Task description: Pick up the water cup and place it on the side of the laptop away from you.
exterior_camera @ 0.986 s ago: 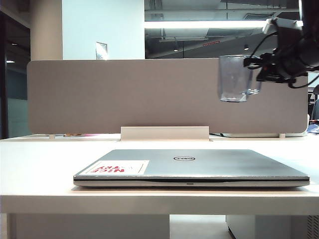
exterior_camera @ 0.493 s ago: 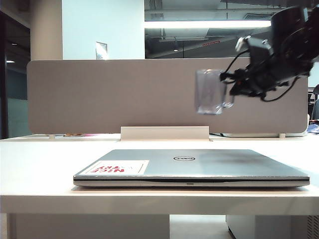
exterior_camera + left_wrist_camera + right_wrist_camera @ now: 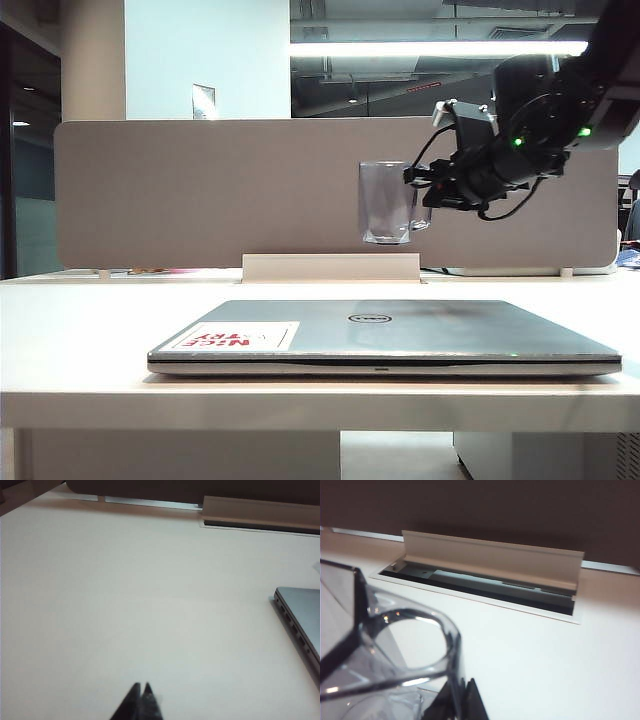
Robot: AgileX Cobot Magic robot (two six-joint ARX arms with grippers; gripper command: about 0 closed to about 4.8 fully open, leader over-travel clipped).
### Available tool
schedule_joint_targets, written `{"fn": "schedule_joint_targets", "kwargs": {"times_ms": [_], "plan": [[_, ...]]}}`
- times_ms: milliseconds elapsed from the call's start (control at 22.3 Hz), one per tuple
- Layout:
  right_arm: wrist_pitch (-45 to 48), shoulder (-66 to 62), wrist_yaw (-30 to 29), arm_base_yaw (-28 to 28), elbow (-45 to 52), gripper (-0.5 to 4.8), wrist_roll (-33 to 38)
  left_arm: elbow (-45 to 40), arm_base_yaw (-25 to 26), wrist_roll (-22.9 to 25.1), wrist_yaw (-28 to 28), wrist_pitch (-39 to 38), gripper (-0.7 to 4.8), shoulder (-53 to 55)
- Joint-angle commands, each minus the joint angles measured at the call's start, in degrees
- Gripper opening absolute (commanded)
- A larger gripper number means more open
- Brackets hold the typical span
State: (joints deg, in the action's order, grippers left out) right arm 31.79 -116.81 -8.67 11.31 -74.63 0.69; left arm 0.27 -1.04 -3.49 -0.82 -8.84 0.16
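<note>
The water cup [image 3: 385, 203], clear and faceted, hangs upright in the air above the far edge of the closed silver laptop [image 3: 385, 330]. My right gripper [image 3: 428, 195] is shut on its side handle and reaches in from the right. In the right wrist view the water cup [image 3: 390, 645] fills the near side, with the right gripper [image 3: 462, 690] pinching its clear handle. My left gripper [image 3: 141, 687] is shut and empty over bare white table, with a corner of the laptop [image 3: 305, 615] off to one side. The exterior view does not show the left gripper.
A grey partition panel [image 3: 200, 190] runs along the back of the white table [image 3: 80, 330]. Just behind the laptop a white cable hatch [image 3: 330, 267] stands with its lid raised, and the cable hatch [image 3: 490, 575] lies right ahead of the cup.
The right arm has carried the cup from the upper right leftward and downward, toward the middle behind the laptop. The left gripper and the laptop have stayed put.
</note>
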Motion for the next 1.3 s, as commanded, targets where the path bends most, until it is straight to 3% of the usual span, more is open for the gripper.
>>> {"fn": "schedule_joint_targets", "kwargs": {"times_ms": [45,717,1120,1300], "plan": [[-1.7,-2.8,-0.4,0.0,-4.0,-0.01,-0.1,0.2,-0.1,0.0,0.0,0.3,-0.05,0.1],[-1.3,-7.7,-0.7,0.8,-6.9,-0.01,-1.2,0.2,0.0,0.0,-0.6,0.3,-0.06,0.1],[-4.8,-9.6,-0.7,0.8,-12.0,-0.01,-5.8,0.2,0.0,0.0,-0.6,0.3,-0.05,0.1],[-6.7,-12.5,-5.6,0.8,-15.5,-0.01,-9.4,0.2,0.0,0.0,-0.6,0.3,-0.06,0.1]]}}
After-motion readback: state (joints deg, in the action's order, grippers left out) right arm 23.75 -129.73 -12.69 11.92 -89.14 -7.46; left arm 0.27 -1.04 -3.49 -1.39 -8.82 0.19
